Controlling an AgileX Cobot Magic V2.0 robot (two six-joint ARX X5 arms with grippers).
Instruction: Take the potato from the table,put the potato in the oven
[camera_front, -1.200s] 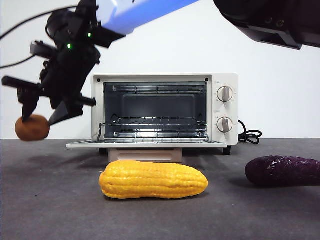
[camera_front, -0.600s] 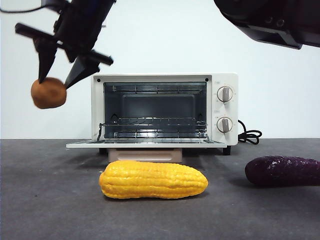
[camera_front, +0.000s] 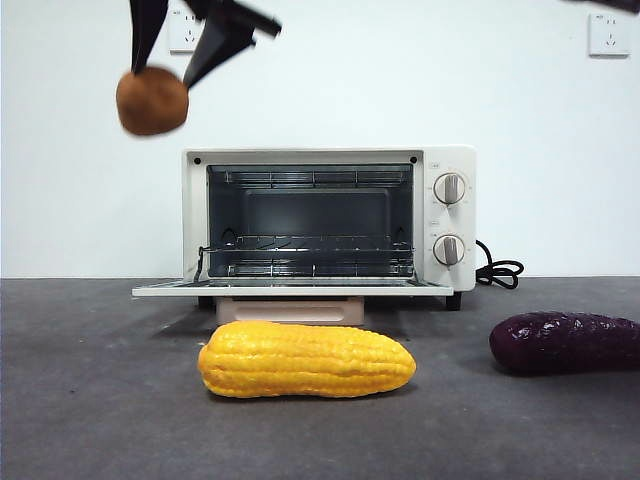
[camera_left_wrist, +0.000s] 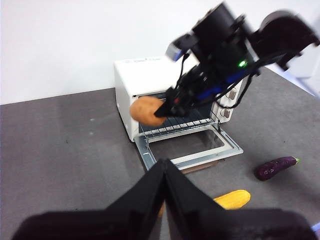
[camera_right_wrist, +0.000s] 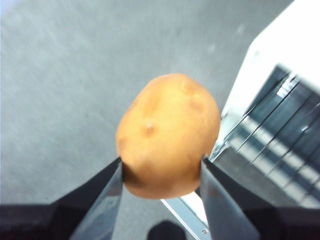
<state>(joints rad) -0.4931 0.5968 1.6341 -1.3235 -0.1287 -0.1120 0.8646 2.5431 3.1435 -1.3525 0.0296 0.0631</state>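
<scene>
High at the left, the right gripper (camera_front: 165, 70) carries the potato (camera_front: 152, 100) clamped between its two fingers (camera_right_wrist: 107, 192), well above the tabletop (camera_front: 100, 400) and just left of the oven's (camera_front: 328, 220) top corner. The oven door lies open, its wire rack bare; a corn cob (camera_front: 306, 359) lies in front of it and a purple eggplant (camera_front: 565, 342) at the right. The carrying step appears to be under way; next the potato must come down and in through the opening. The left gripper (camera_left_wrist: 164, 172) waits off to the side, fingers together. The right arm is cut off at the front view's top edge.
</scene>
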